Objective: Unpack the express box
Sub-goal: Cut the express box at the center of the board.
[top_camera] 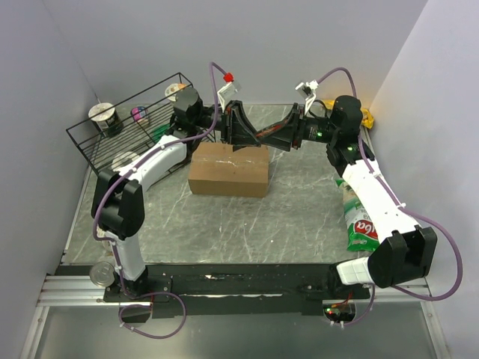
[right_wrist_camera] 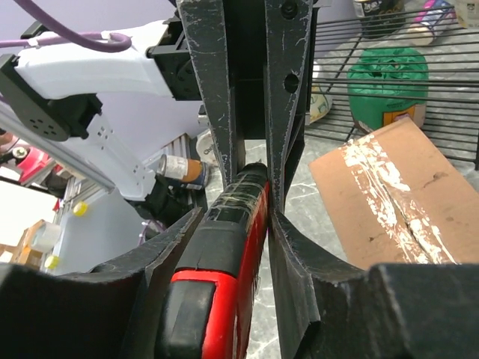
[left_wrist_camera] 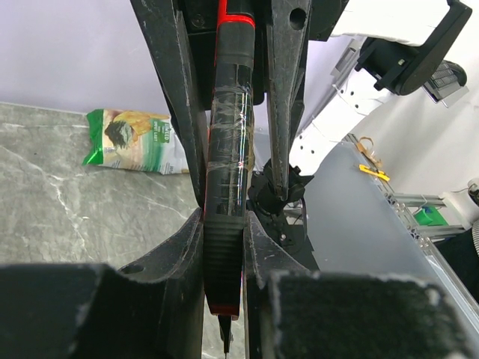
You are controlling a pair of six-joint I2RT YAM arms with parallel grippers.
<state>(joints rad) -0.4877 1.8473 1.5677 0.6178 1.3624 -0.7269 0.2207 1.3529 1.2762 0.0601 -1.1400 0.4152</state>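
The express box [top_camera: 228, 170] sat shut on the worktop [top_camera: 224, 232], just below both tools. The left tool [left_wrist_camera: 224, 213] was clamped on a red-black cutter [right_wrist_camera: 224, 254]. The right tool [right_wrist_camera: 238, 213] straddled it, and I couldn't tell if it gripped. A wire rack [top_camera: 131, 123] stood behind the left tool, and open worktop lay nearer.

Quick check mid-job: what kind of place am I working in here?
Probably a robot test bench, not a home or warehouse: plain walls box in a marble-look tabletop, a metal rail runs along the near edge, and a wire rack stands in the far corner.
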